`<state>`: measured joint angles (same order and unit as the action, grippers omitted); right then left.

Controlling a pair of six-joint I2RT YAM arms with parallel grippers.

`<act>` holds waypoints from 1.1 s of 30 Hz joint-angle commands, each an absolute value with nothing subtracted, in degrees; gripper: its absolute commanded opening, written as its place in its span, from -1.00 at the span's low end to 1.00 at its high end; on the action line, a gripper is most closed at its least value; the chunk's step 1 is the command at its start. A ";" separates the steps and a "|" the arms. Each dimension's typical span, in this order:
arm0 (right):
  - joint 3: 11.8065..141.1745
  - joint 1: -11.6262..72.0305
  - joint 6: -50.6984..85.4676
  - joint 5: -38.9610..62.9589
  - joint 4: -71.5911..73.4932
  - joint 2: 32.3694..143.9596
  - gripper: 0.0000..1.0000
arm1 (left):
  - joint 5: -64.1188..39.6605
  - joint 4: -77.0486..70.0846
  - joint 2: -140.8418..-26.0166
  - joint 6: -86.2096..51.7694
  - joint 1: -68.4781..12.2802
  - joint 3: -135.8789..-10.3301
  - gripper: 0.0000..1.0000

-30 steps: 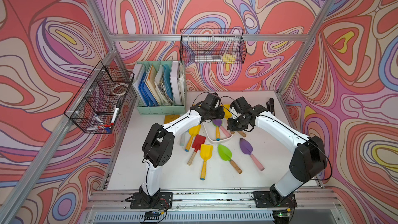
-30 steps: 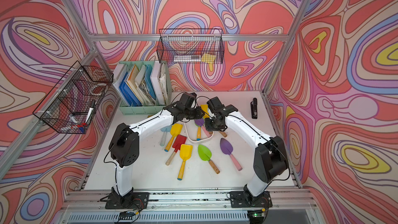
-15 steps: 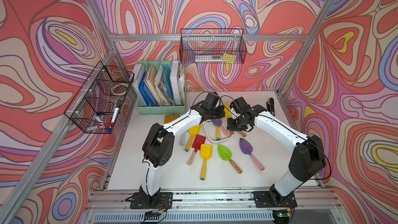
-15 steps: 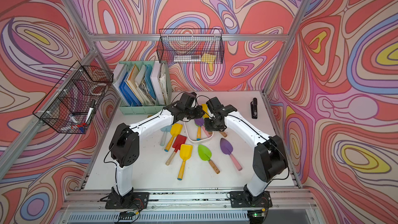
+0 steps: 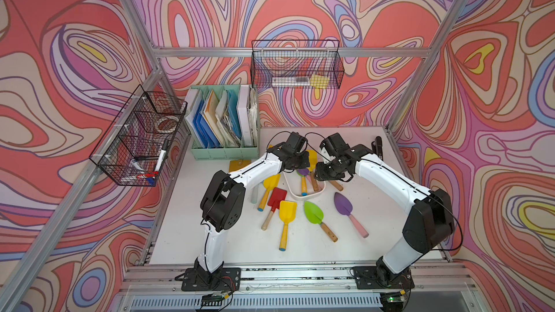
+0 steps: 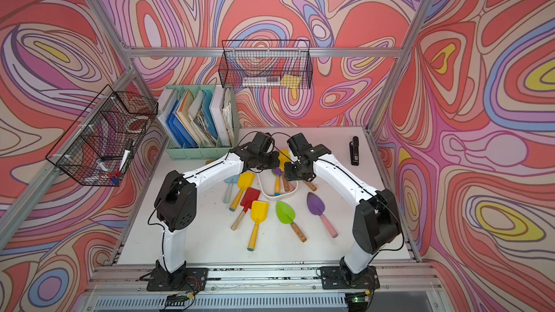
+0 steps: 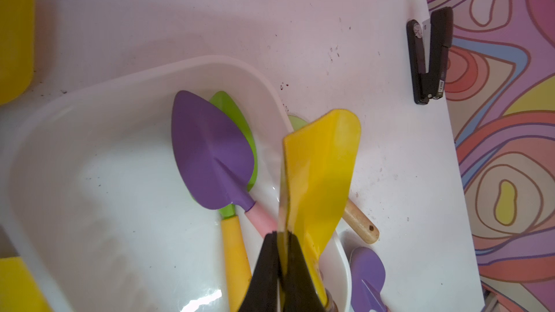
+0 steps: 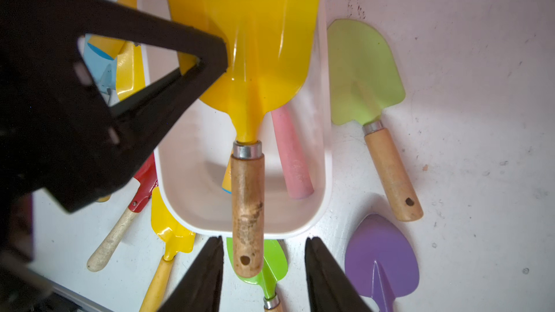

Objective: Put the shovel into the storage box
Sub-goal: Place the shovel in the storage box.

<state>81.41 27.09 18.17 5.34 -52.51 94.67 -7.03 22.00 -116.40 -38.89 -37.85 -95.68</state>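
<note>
Left tool (image 7: 280, 253) pinching yellow shovel (image 7: 318, 172) over storage box (image 7: 75, 133), right tool (image 8: 264, 268) parted, stapler (image 7: 428, 55) apart.

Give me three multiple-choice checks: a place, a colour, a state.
1. The black stapler lies: A) in a wire basket; B) on the white tabletop, far right; C) in the file organizer.
2. The handle of the purple pointed metal shovel in the shallow white plastic tub is: A) pink; B) blue; C) red.
3. The left tool is: A) wide open; B) shut on nothing; C) shut on the blade of the yellow wooden-handled shovel.
Key: B, it sits on bare table; A, pink shows behind the blade; C, its fingers pinch the blade's edge.
</note>
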 commanded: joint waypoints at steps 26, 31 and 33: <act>79.41 27.42 17.48 4.39 -52.85 91.72 -0.13 | -0.41 21.89 -121.80 -39.89 -35.60 -98.06 -1.00; 79.17 27.42 17.43 4.30 -53.00 91.67 -0.13 | -0.68 20.48 -122.93 -40.81 -35.60 -97.79 -1.00; 79.05 27.42 17.40 4.24 -53.05 91.76 -0.13 | -1.14 19.94 -123.46 -41.21 -35.62 -97.81 -1.00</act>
<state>79.72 27.09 17.85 4.93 -53.21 92.99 -1.26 22.50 -122.08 -40.16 -35.79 -96.09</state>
